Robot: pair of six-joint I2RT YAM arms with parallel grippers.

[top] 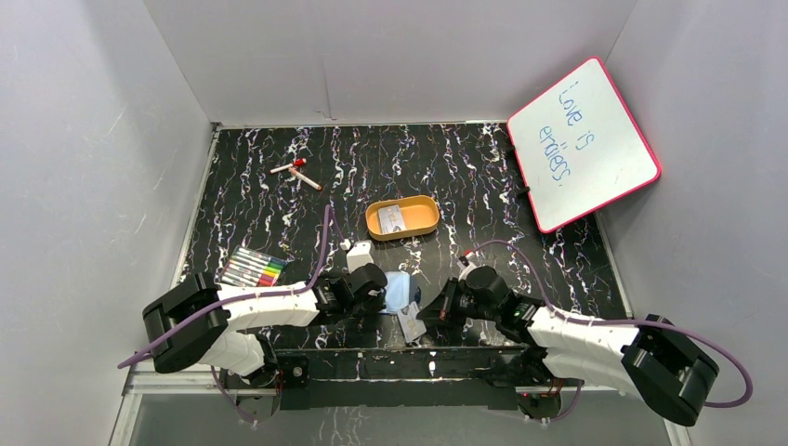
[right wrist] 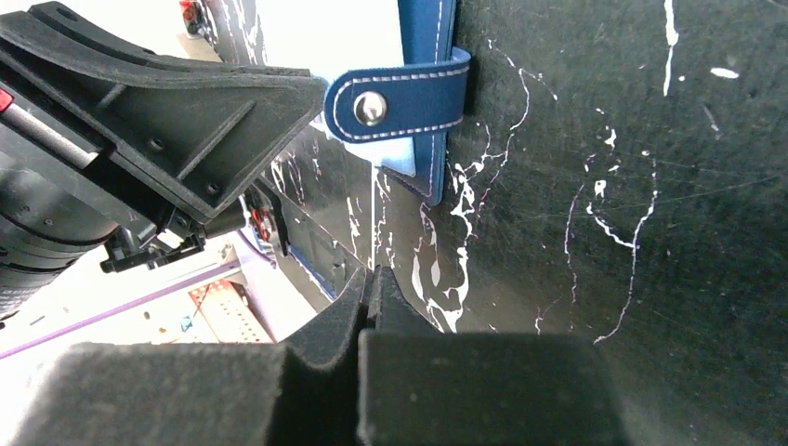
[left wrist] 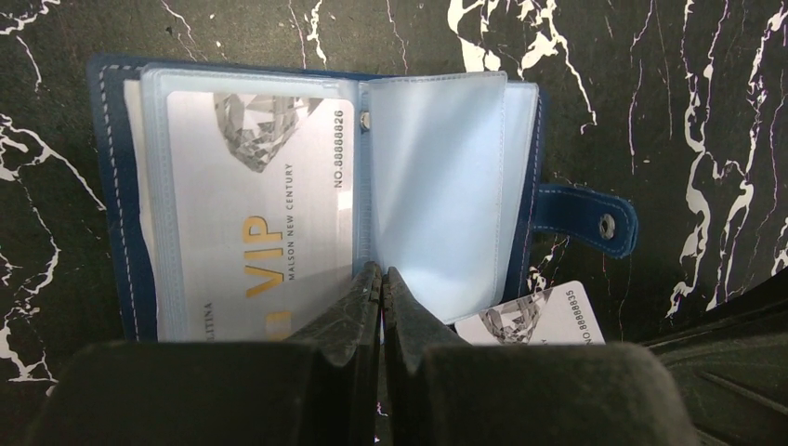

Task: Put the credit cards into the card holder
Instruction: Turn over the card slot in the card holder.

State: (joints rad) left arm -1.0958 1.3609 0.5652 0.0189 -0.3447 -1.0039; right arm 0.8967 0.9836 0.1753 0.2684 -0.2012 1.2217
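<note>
The navy card holder [left wrist: 116,195] lies open on the black marbled table, with pale blue clear pockets; it also shows in the top view [top: 400,290]. One credit card [left wrist: 251,204] printed "VIP" sits in its left pocket. A second credit card [left wrist: 548,321] lies at the holder's lower right corner, near the snap tab [left wrist: 585,218]; it also shows in the top view [top: 412,323]. My left gripper [left wrist: 381,275] is shut, tips resting on the holder's centre fold. My right gripper [right wrist: 372,277] is shut on that second card's edge, just below the snap tab [right wrist: 395,102].
An orange oval tray [top: 429,223] holding another card [top: 392,219] stands behind the holder. A pack of coloured markers [top: 253,268] lies at the left, and two loose pens [top: 297,173] at the back left. A pink-framed whiteboard [top: 584,141] leans at the right wall.
</note>
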